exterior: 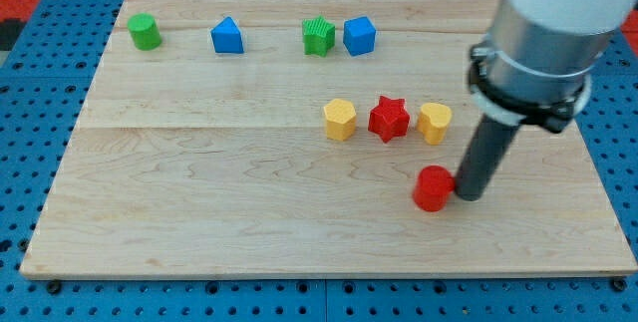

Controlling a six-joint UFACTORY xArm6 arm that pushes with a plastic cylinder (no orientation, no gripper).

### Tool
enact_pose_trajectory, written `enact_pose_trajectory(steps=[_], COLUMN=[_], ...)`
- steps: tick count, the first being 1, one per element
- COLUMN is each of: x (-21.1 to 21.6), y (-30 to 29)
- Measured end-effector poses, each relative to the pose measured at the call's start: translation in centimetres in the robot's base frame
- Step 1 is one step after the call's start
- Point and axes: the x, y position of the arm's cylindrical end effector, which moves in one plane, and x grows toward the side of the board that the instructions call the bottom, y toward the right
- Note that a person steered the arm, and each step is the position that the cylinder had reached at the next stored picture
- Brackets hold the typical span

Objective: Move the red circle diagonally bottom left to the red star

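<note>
The red circle (432,189) lies on the wooden board, toward the view's lower right. The red star (389,119) sits above it and slightly to the left, between two yellow blocks. My tip (468,196) is down on the board right next to the red circle's right side, touching or nearly touching it. The dark rod rises from there to the arm's grey and white body at the view's upper right.
A yellow hexagon block (340,120) is left of the star and a yellow block (435,123) is right of it. Along the top are a green cylinder (145,32), a blue block (227,36), a green block (318,36) and a blue block (359,36).
</note>
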Motion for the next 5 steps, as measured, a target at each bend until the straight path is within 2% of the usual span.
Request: enact_pose_trajectory(steps=[1, 2, 3, 4, 5], x=[0.0, -1.0, -5.7, -7.8, -10.9], y=[-4.6, -2.3, 0.2, 7.9, 9.8])
